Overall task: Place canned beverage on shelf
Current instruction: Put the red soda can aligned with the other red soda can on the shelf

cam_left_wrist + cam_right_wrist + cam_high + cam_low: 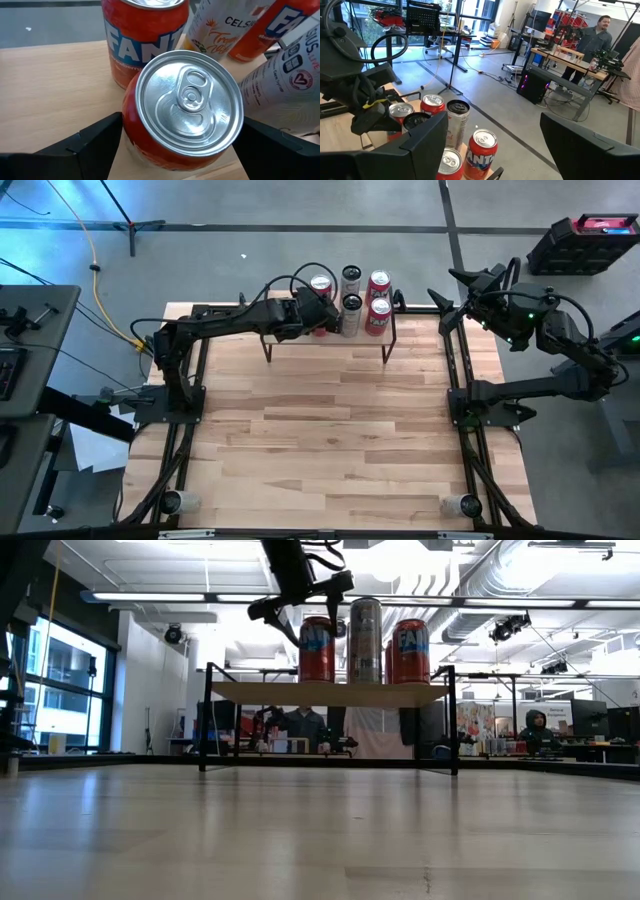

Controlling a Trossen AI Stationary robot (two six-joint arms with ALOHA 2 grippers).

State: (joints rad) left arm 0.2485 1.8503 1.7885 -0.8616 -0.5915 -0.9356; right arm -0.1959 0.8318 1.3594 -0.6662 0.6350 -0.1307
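The left gripper [322,311] had its jaws wide around an orange can [182,107] standing on the shelf [330,693]. Pulling away crooked could knock it into the other cans [365,300]. The right gripper [470,292] waited open, well apart.

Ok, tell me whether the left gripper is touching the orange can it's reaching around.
Cannot tell. Left wrist view: the left gripper flanks the orange can on the shelf, but neither contact nor a gap shows plainly.
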